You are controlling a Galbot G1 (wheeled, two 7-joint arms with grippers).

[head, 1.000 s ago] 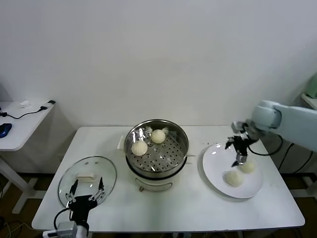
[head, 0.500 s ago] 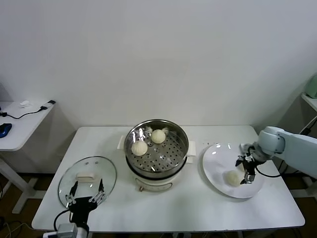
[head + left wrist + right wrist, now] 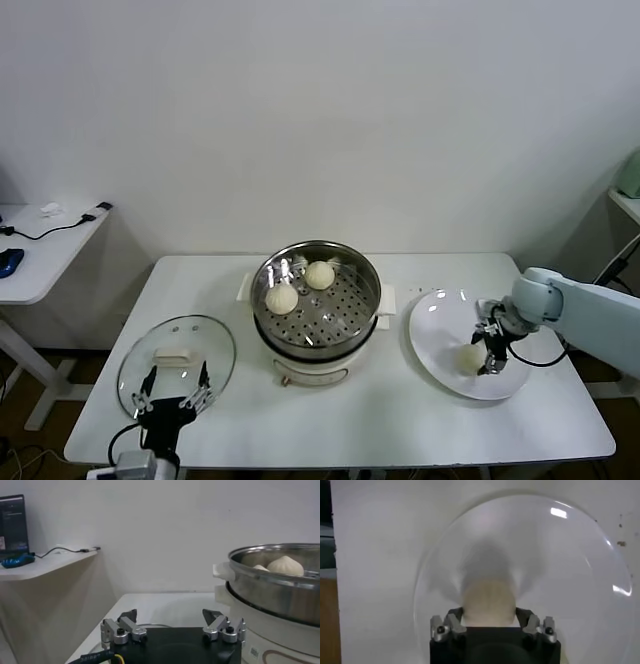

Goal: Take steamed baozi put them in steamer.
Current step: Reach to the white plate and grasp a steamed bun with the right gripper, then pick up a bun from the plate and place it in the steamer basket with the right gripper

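The left gripper (image 3: 172,396) idles spread over the glass lid (image 3: 176,363). Two steamed baozi (image 3: 282,298) sit in the steamer (image 3: 316,299). On the plate (image 3: 440,340), the right gripper (image 3: 487,348) straddles one bun (image 3: 488,601), not yet lifted; another cannot be seen. Bare table lies between plate and steamer.

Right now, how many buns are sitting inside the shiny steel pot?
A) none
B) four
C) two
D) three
C: the head view shows two baozi, one and another, on the perforated tray of the steamer, while the right claw is down at a bun on the white plate.
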